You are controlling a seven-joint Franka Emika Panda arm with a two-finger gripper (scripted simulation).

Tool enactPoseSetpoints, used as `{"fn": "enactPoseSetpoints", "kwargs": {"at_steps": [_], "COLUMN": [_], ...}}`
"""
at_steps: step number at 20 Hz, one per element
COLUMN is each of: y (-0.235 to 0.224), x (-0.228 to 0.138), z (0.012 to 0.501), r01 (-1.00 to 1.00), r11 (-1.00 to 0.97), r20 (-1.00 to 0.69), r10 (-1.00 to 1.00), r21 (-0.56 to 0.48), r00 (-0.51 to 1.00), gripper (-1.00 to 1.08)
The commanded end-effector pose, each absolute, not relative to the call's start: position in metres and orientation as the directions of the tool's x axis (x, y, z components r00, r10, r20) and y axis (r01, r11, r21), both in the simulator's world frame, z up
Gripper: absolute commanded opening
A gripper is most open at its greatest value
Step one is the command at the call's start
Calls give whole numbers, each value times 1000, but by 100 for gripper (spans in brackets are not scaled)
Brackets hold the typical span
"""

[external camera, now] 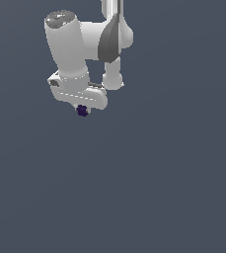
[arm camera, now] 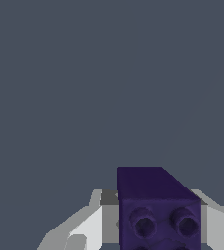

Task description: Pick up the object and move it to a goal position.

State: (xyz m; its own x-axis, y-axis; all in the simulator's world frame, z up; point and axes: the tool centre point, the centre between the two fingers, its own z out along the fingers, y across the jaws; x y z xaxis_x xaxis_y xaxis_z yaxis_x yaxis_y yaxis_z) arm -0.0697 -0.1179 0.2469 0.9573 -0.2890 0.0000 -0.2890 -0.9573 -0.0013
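You see the white two-fingered gripper (external camera: 83, 107) closed on the small dark purple block (external camera: 83, 111), which pokes out at the hand's 6 o'clock in the exterior view. In the wrist view the block (arm camera: 157, 210) sits between the white fingers (arm camera: 91, 227), long axis running away from the camera, its round-holed face toward it.

A plain, even slate-grey tabletop (external camera: 159, 188) is shown across the whole exterior view, unmarked, with no edge or seam to be seen. The same flat grey fills the wrist view. Whether anything rests directly on it cannot be told; no contact with the surface is shown.
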Motion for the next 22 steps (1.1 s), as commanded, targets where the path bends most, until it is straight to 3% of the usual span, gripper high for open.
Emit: {"fn": "enactPoseSetpoints", "kwargs": {"at_steps": [1, 13, 22], "y": [-122, -142, -150], "x": [-77, -104, -113], "z": [276, 401, 454], "r01": [-289, -289, -288], "r11": [-957, -957, -957], "r20": [0, 0, 0], "r10": [-289, -289, -288], "r21": [-1, -1, 0], "r00": [957, 957, 957], "gripper": [-100, -100, -100]}}
